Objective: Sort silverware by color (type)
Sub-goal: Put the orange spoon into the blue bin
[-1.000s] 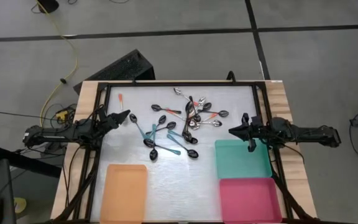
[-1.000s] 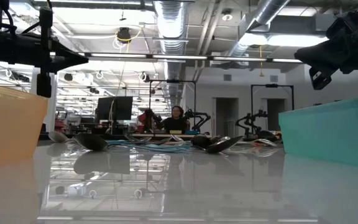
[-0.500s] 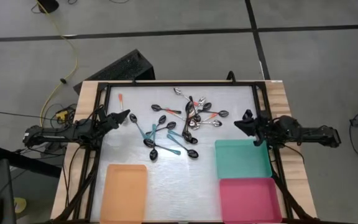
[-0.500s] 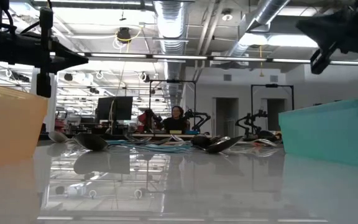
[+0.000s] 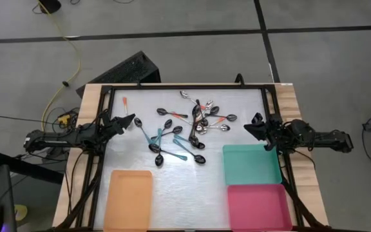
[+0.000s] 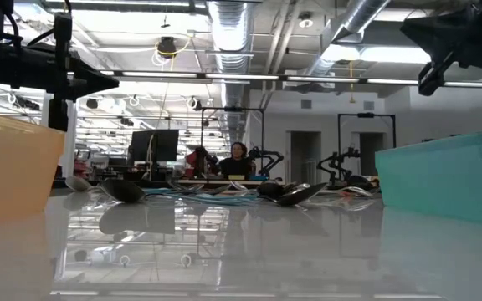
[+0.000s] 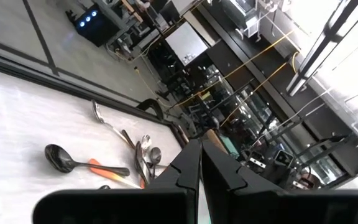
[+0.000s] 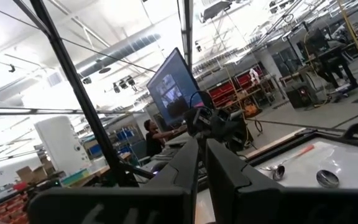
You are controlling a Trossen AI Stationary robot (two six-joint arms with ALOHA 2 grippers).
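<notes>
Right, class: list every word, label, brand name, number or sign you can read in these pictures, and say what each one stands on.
None can be read.
The monitor in the room behind the table shows a lit picture, but any text on it is too blurred to read.
The orange tray, teal tray, pink tray and the spoons show no lettering.

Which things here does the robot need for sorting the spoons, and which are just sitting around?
For the job:
- spoons, heaped mid-table, with teal, orange-red and plain metal handles
- orange tray
- teal tray
- pink tray
- left gripper and right gripper, both holding nothing

Just lying about:
- black box on the floor behind the table
- yellow cable on the floor
</notes>
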